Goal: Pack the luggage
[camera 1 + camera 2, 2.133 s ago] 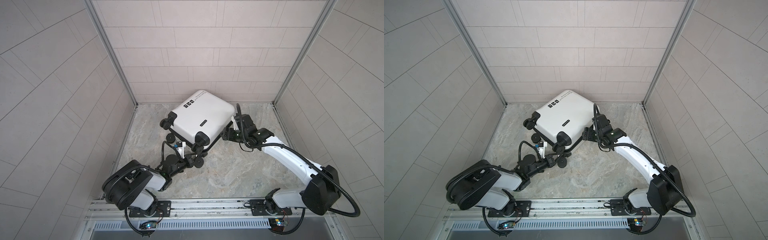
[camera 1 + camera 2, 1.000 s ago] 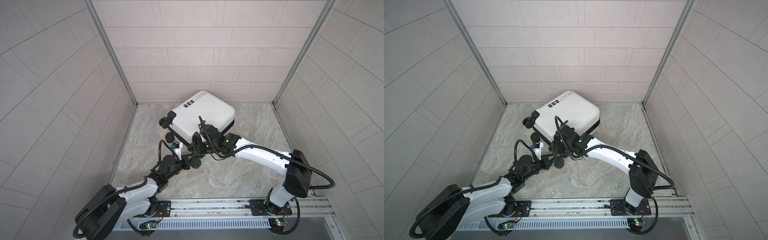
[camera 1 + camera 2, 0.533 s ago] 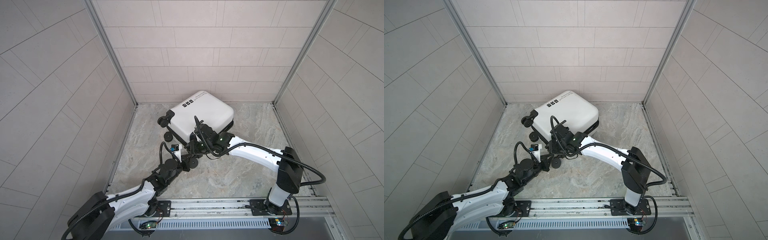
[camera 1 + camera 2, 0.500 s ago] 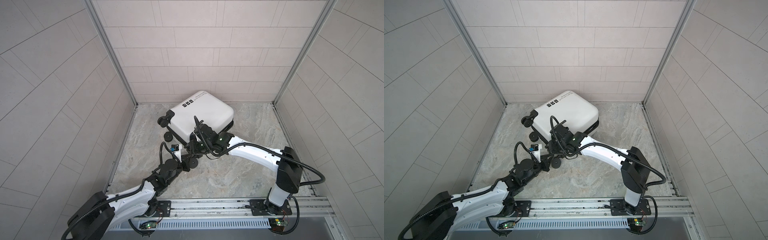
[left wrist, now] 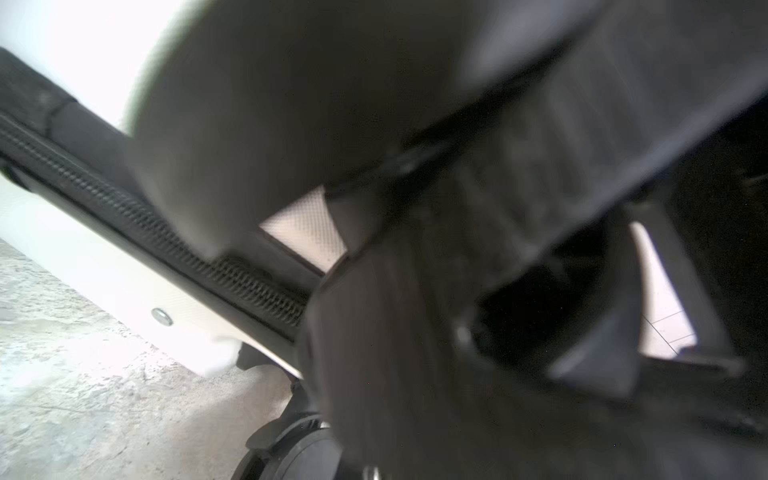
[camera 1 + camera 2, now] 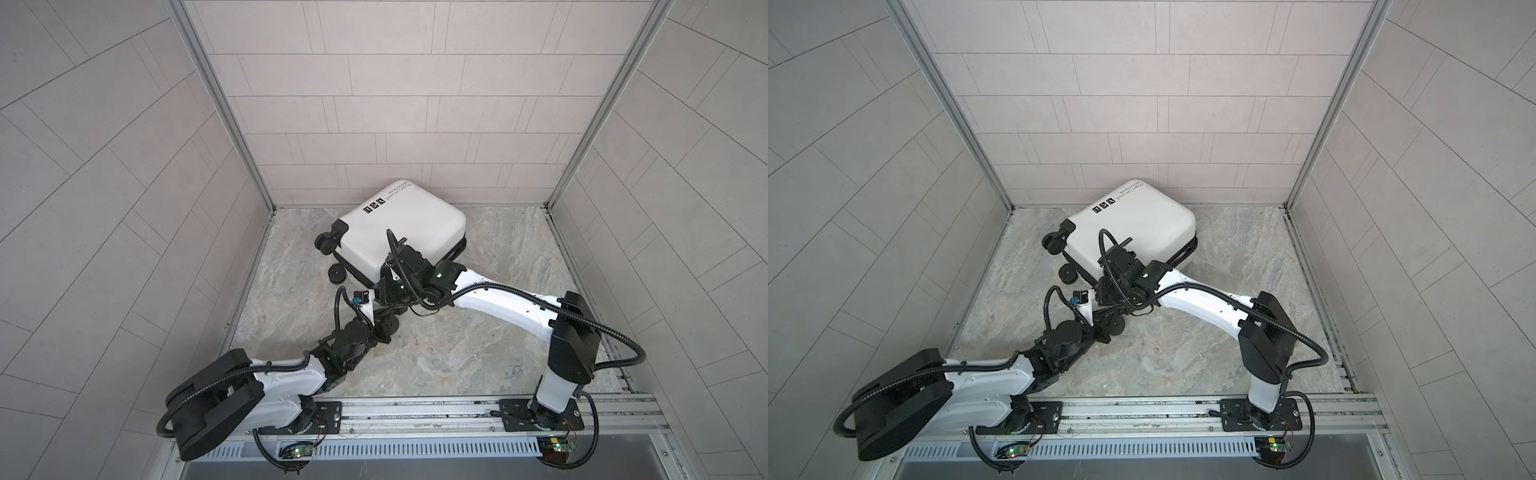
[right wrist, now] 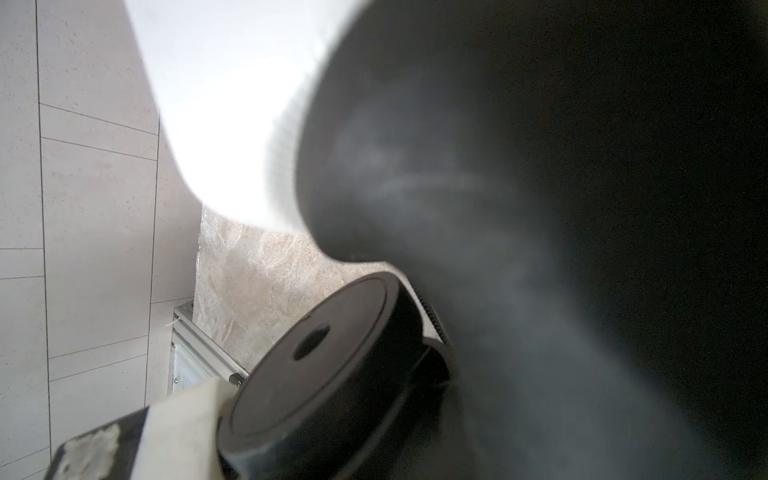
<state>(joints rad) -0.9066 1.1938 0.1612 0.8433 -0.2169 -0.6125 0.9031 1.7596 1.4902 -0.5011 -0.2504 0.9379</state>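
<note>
Both top views show the white suitcase [image 6: 399, 228] lying flat by the back wall [image 6: 395, 104], with both grippers at its near wheeled corner. The left gripper [image 6: 384, 322] is closed tight; the right gripper [image 6: 384, 286] is too hidden and blurred to judge.

We see both top views bright and evenly lit from above: shadows on the marble floor [image 6: 457, 365] are faint and soft-edged, and the luggage [image 6: 407, 224] shows crisp, without glare. Toward the edges the joints of the tiled walls [image 6: 104, 187] stay straight, without visible lens distortion. In the left wrist view the luggage shell [image 5: 62, 41] burns out to plain white and dark shapes near the lens smear, yet the zipper [image 5: 249, 286] is sharp. In the right wrist view 1 huge dark blur covers most of the picture; the wheel [image 7: 316, 365] is fairly sharp.
</note>
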